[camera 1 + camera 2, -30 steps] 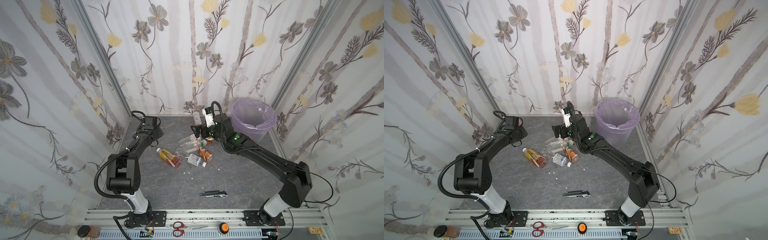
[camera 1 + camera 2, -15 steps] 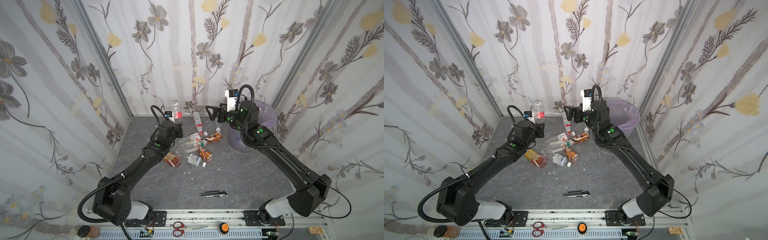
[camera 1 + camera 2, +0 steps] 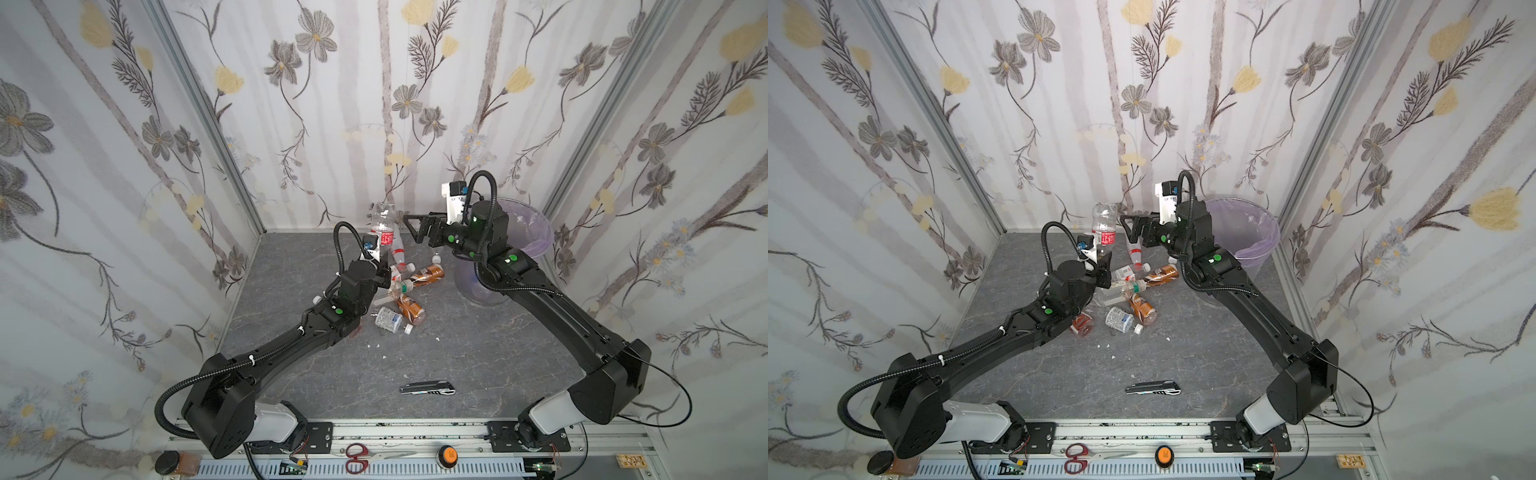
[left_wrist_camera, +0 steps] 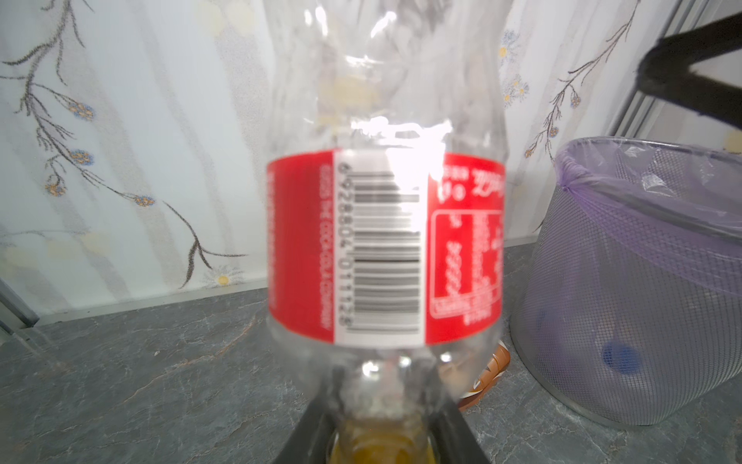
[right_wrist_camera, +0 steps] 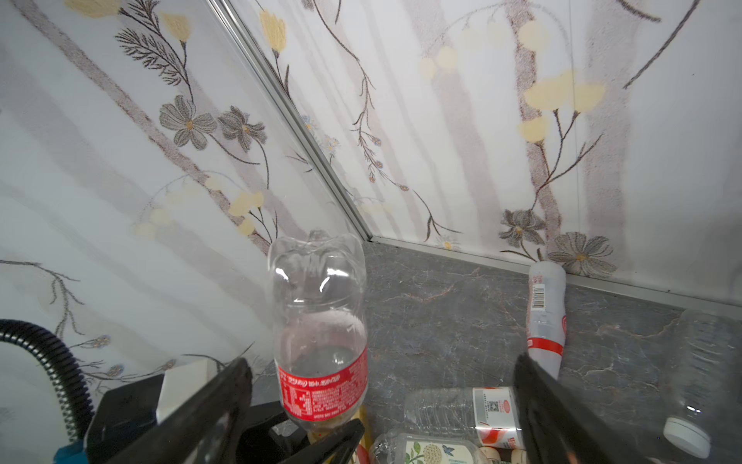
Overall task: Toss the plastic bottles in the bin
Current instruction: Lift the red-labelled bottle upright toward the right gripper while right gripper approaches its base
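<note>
Your left pincer [image 4: 385, 438] is closed almost all the way on the neck of a clear plastic bottle with a red label [image 4: 385, 249] and holds it base up. Your right pincer [image 3: 413, 228] is spread wide and empty. It is level with that bottle and just beside it, touching nothing.

The round bin with its lavender bag [image 3: 536, 232] stands just behind the right pincer's wrist. The other plastic bottles [image 3: 409, 291], clear and brown, lie heaped on the grey marbled tabletop [image 3: 478, 353] below and between your two pincers. Floral wallpaper walls [image 3: 374, 104] close in three sides.

Both top views show a grey folding knife [image 3: 428, 388] well apart from either pincer, toward the arm bases; neither wrist view shows it. Only the left wrist view shows the bin's mesh wall, with a blue blob [image 4: 620, 357] inside. The right wrist view shows a white bottle with a red band [image 5: 544, 317] lying beyond that pincer, at the foot of the wall.
</note>
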Controlling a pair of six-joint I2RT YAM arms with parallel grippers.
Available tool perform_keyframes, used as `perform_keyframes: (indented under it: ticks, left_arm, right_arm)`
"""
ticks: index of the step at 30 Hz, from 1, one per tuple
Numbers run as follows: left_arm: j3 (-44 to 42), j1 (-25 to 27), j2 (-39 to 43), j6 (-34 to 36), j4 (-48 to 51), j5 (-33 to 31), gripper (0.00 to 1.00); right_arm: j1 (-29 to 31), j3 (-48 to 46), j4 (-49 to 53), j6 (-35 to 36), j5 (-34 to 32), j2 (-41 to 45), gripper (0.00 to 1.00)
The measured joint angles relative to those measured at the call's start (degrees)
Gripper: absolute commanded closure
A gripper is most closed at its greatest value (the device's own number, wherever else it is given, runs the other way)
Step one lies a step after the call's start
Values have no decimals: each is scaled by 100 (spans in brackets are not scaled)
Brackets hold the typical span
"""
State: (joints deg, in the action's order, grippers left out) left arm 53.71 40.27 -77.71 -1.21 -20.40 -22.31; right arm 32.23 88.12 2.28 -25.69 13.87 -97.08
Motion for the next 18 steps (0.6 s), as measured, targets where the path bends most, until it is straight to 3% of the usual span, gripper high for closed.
perform_keyframes:
  ticks: [18]
  left_arm:
    - [-385,688,13,1008,-949,-684,67]
  right_arm:
    - [13,81,-39,-535,387,-155,6]
